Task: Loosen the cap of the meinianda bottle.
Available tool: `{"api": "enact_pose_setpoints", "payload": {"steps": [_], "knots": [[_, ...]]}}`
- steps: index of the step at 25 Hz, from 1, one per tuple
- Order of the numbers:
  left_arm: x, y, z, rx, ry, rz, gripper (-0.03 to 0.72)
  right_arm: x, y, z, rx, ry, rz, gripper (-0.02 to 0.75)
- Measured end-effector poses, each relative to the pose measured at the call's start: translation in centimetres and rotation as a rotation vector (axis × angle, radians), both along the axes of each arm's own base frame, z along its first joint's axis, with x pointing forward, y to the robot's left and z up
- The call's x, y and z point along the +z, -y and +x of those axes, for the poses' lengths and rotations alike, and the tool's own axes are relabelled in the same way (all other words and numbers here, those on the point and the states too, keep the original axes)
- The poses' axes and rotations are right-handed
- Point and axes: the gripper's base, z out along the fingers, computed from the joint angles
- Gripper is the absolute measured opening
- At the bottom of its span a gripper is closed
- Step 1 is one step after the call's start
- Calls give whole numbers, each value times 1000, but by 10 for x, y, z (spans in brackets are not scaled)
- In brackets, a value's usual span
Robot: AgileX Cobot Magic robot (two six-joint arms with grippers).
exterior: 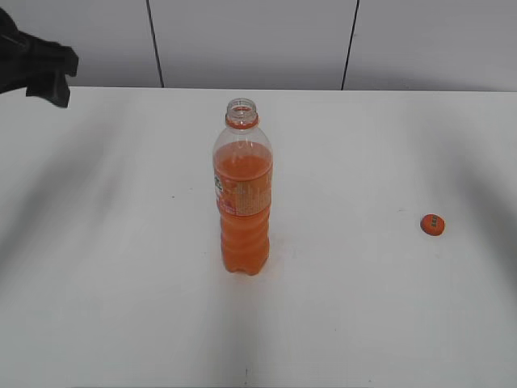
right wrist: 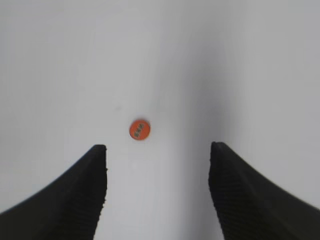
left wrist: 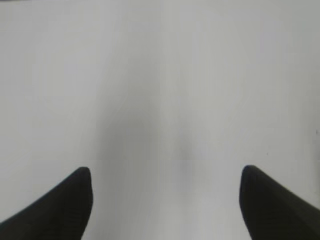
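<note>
The meinianda bottle (exterior: 243, 194) stands upright in the middle of the white table, its mouth uncovered above the orange neck ring. The orange cap (exterior: 432, 224) lies flat on the table far to the bottle's right, with its pale mark facing up. In the right wrist view the cap (right wrist: 139, 129) sits well below and just beyond my right gripper (right wrist: 157, 150), which is open and holds nothing. My left gripper (left wrist: 165, 172) is open too, with only bare table under it. A dark part of the left arm (exterior: 44, 69) shows at the top left, far from the bottle.
The white table (exterior: 121, 283) runs back to a pale panelled wall (exterior: 250, 40). Soft arm shadows fall across the table on both sides. Nothing else stands on it.
</note>
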Motion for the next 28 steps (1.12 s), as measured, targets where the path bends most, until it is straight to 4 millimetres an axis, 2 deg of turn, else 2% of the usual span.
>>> {"api": "enact_pose_setpoints", "payload": {"steps": [5,8,13,17,19,22,28], "knots": [[-15,-12,-5,46,-326,-35,529,-5,3,-11,1,-133,-38,480],[-14,-17,-11,64,-410,-31,528,-7,4,-18,1,-216,-43,480],[-1,-20,-23,52,-420,-16,522,-10,6,-21,-5,-245,-64,480],[20,-25,-46,25,-351,-19,509,-22,6,-30,-15,-292,-62,480],[31,-28,-63,19,-311,-25,509,-28,6,-43,-30,-314,-57,480],[45,-33,-93,17,-244,-38,508,-28,7,-73,-39,-302,-54,480],[72,-47,-162,9,-60,-74,489,-23,10,-149,-47,-182,-45,480]]}}
